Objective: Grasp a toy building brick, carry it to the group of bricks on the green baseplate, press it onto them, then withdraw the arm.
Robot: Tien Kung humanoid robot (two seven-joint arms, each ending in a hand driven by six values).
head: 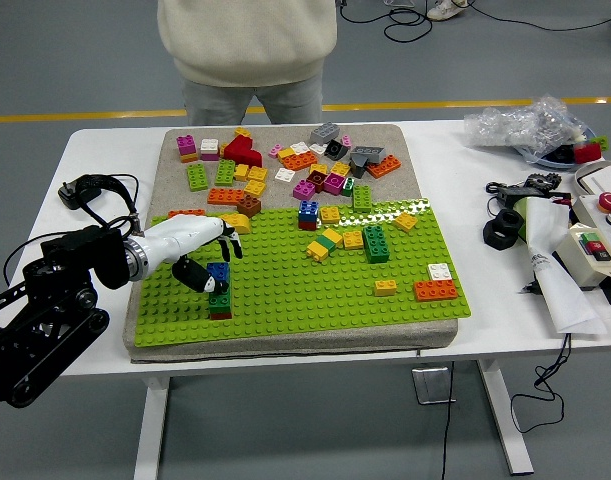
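A small stack stands on the left part of the green baseplate point(285, 290): a blue brick point(218, 273) on a green brick point(221, 299) on a dark red one point(221, 313). My left hand point(211, 262), white with black fingertips, hovers just left of and above this stack. Its thumb point(192, 276) lies close to the blue brick's left side, and its fingers point(228, 243) are spread above and behind the brick, holding nothing. More bricks sit on the baseplate: a blue-and-red stack point(308, 214), a dark green brick point(375, 243) and an orange brick point(435, 290).
Several loose bricks point(285, 165) lie on the grey mat behind the baseplate. A person point(247, 50) stands at the far side. A black cable point(90, 190) lies at the left. A control box point(595, 245), paper and a plastic bag point(525, 125) fill the right.
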